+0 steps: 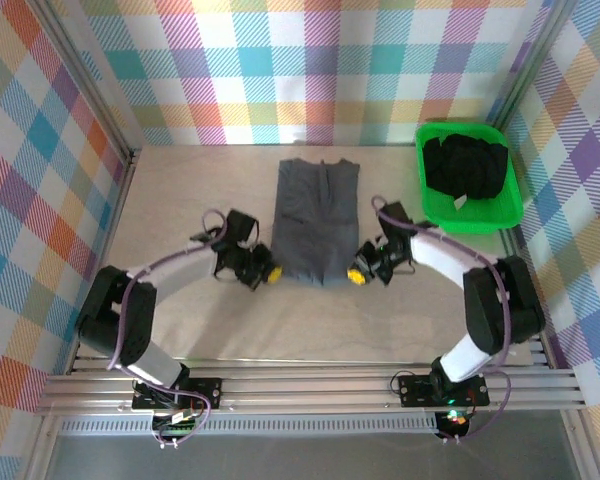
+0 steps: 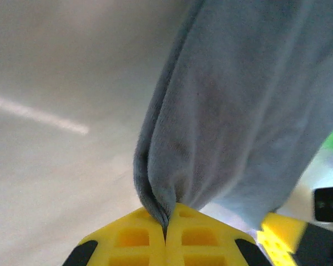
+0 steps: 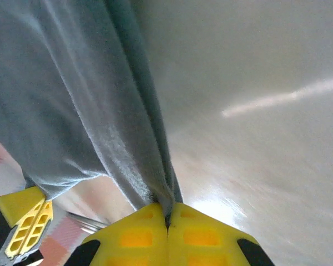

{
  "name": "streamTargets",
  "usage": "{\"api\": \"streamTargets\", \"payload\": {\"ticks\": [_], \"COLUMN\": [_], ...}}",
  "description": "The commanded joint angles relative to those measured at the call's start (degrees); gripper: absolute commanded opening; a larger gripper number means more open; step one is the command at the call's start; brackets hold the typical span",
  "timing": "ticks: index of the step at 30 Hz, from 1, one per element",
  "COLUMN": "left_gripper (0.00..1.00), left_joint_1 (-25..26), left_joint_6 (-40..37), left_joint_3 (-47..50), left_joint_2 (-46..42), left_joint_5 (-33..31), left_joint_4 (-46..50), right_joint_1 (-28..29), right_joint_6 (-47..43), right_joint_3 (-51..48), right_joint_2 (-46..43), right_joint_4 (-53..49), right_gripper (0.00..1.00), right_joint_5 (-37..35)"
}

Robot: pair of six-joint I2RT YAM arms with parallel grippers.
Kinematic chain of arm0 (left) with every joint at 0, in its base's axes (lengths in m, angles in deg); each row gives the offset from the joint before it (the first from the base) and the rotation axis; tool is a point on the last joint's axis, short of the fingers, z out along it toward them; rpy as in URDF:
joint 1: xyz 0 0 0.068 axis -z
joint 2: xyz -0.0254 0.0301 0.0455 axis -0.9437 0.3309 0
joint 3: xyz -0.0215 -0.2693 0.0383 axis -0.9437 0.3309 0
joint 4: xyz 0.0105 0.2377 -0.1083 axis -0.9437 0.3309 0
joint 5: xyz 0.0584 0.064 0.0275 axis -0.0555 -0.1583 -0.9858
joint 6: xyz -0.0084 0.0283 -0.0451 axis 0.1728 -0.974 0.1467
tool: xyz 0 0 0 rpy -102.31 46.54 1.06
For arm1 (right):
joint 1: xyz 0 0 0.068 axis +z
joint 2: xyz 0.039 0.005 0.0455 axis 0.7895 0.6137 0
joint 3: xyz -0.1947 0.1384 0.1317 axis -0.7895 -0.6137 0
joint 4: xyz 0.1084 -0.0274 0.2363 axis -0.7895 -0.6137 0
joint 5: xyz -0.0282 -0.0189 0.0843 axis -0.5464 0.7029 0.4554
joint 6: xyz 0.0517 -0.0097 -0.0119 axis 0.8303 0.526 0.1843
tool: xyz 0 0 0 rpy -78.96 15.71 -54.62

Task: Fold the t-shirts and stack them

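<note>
The grey t-shirt (image 1: pixel 318 215) lies mid-worktop, narrowed to a strip. Long axis runs 12–6, collar end at 12, hem at 6.

Left tool (image 1: pixel 266 272) is clamped on the hem corner at 7. In the left wrist view the yellow fingers (image 2: pixel 133 238) are pressed together with a pleat of grey cloth pinched in the seam. Right tool (image 1: pixel 360 275) does the same on the corner at 5, with cloth bunched between its closed fingers (image 3: pixel 205 235). The tools face each other across the hem, one per corner, so neither arm is nearer. The hold is symmetrical.

Key relation: the whole shirt body lies toward 12 from both tools, along its long axis. My read is the next move carries the hem toward 12 over the body. Both tools need to travel in parallel or the fold skews.

Surface: the worktop (image 1: pixel 180 200) is pale and smooth, with glare in the wrist views. It looks low-friction, so the collar end may slide. Can't tell if the hem is lifted or dragging.

Room: a bare strip sits between the collar and the back wall (image 1: pixel 300 80) at 12, likely enough to land. The 9 side is open. The green bin (image 1: pixel 480 222) with black shirts (image 1: pixel 465 165) sits at 2, near the right arm, so watch that side.
</note>
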Motion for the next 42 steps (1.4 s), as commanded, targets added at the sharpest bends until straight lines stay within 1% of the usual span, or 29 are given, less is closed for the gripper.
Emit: {"api": "streamTargets", "payload": {"ticks": [1,4,6,8,10,13,17,22,24,27,29,30,31,32,33,34,36,37,39,41,42], "left_gripper": [0.0,0.0,0.0,0.0,0.0,0.0,0.0,0.0,0.0,0.0,0.0,0.12,0.26,0.34,0.42,0.51,0.6,0.62,0.63,0.63,0.62], "left_joint_1": [3.6,5.5,6.1,6.2,6.2,6.1,4.0,-2.4,-5.7,-8.5,-9.8,-10.4,-10.8,-11.1,-11.4,-11.6,-12.1,-11.9,-11.6,-11.1,-10.4], "left_joint_6": [1.3,3.7,4.0,5.1,6.5,6.6,3.9,2.3,0.5,-3.8,-4.3,-4.9,-5.9,-7.3,-9.0,-9.8,-9.9,-10.5,-11.3,-11.0,-9.9], "left_joint_3": [10.0,15.5,16.4,16.7,15.9,10.5,-0.9,-14.1,-21.9,-35.6,-44.2,-50.2,-55.3,-60.2,-65.0,-68.5,-72.1,-71.7,-68.2,-60.1,-54.2], "left_joint_2": [-10.0,-19.5,-25.3,-29.7,-32.0,-30.9,-24.2,-12.9,-3.7,10.3,20.5,26.6,31.0,34.9,38.5,41.2,44.1,43.4,40.2,33.6,28.3], "left_joint_5": [0.8,-0.7,-1.4,-1.4,-1.5,-3.0,-6.7,-8.3,-6.9,-7.0,-5.5,-4.8,-5.1,-6.1,-7.6,-7.4,-5.4,-5.8,-6.6,-8.5,-9.7], "left_joint_4": [3.5,8.3,13.1,15.6,15.2,14.2,14.7,10.9,9.5,10.0,8.9,9.7,12.1,14.8,17.0,18.2,17.6,17.2,17.3,16.4,15.2], "right_joint_1": [3.4,5.2,5.4,5.4,5.3,5.1,2.6,-2.2,-4.7,-7.4,-9.2,-10.1,-10.7,-11.2,-11.6,-12.0,-11.8,-11.8,-11.7,-11.6,-11.6], "right_joint_6": [3.8,5.6,6.7,7.3,7.8,7.1,4.6,2.7,3.2,3.3,4.5,5.1,5.2,4.6,2.7,0.0,-4.6,-5.2,-6.0,-7.2,-7.7], "right_joint_3": [-7.9,-12.6,-14.3,-14.2,-12.5,-6.5,6.1,24.2,30.8,39.9,45.4,48.5,51.0,54.3,61.0,70.1,83.1,84.1,79.9,70.9,66.5], "right_joint_2": [-9.2,-15.8,-19.3,-21.5,-22.2,-21.2,-15.6,-4.6,1.8,12.1,20.2,24.4,28.1,32.5,38.2,44.1,50.0,49.8,46.1,39.3,36.2], "right_joint_4": [0.5,-2.9,-4.8,-7.4,-9.2,-12.3,-17.9,-21.7,-20.8,-19.0,-14.6,-12.2,-8.6,-6.2,-9.2,-16.6,-27.0,-27.7,-24.7,-18.8,-16.6], "right_gripper": [0.0,0.0,0.0,0.0,0.0,0.0,0.0,0.0,0.0,0.0,0.0,0.05,0.2,0.37,0.47,0.49,0.51,0.52,0.54,0.54,0.55], "right_joint_5": [1.4,1.7,2.6,3.0,3.4,2.0,-0.5,-3.7,-4.2,-6.5,-5.1,-3.7,-1.7,0.9,3.3,3.3,-0.6,-1.6,-2.5,-2.3,-2.0]}}
